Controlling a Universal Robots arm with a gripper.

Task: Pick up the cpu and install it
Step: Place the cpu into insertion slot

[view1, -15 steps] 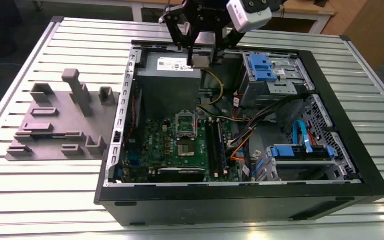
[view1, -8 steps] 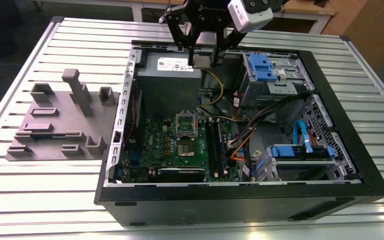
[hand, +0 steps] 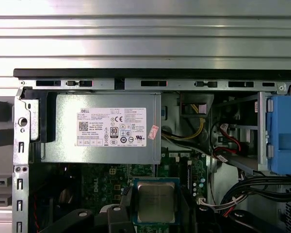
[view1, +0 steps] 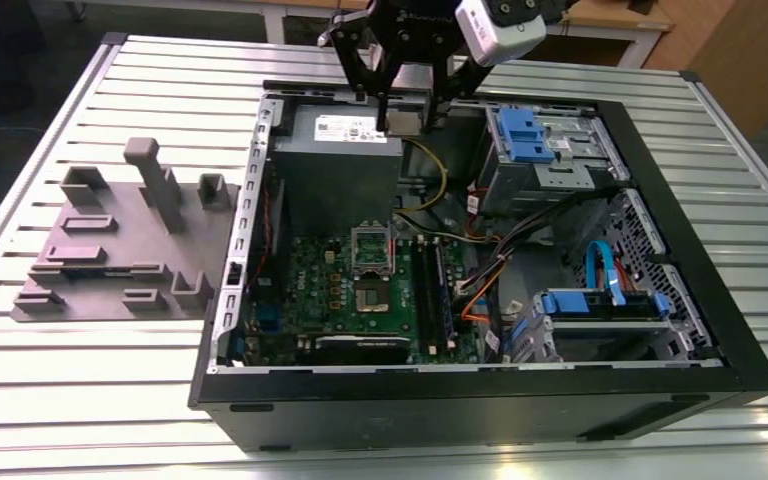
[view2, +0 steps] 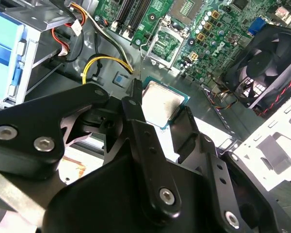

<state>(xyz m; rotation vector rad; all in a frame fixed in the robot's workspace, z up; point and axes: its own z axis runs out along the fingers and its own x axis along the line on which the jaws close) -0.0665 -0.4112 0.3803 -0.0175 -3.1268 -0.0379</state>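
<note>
Small square silver-topped cpu (hand: 156,201) held over open black case (view1: 491,400).
It is clamped flat, lid up, between the black gripper (view2: 160,106)'s fingers.

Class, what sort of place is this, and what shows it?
Likely a robotics lab bench: an open computer case on a slatted metal table, grey fixture block beside it, the gripper holding the cpu.

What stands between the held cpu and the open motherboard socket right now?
Nothing visible. The gripper holds the cpu near the power supply. The socket lies open, and the yellow cables run off to one side.
</note>
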